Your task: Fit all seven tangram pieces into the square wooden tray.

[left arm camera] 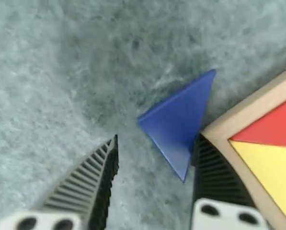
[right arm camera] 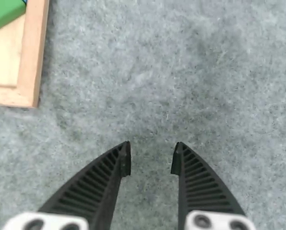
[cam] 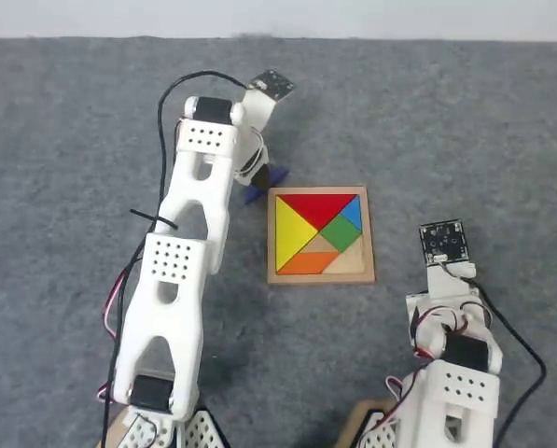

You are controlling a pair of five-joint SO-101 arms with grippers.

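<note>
Blue triangle [left arm camera: 178, 129] lies flat on the grey counter [left arm camera: 61, 72], just off the wooden tray [left arm camera: 250, 112] at its 11 o'clock corner. The left claw [left arm camera: 157, 141] straddles it, jaws wide; the right claw [right arm camera: 151, 158], narrowly parted, empty, hangs at 5 o'clock. Closing could catch a finger [left arm camera: 214, 177] on the rim, shoving tray or piece.

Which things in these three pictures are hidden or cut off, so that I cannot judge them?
Left wrist view: the picture edge cuts off the wooden tray; one corner shows. Whether the left end effector touches the dark blue triangle is unclear.
High view: the left arm's wrist covers most of that triangle.
Right wrist view: the edge cuts off the tray and the green piece.
</note>
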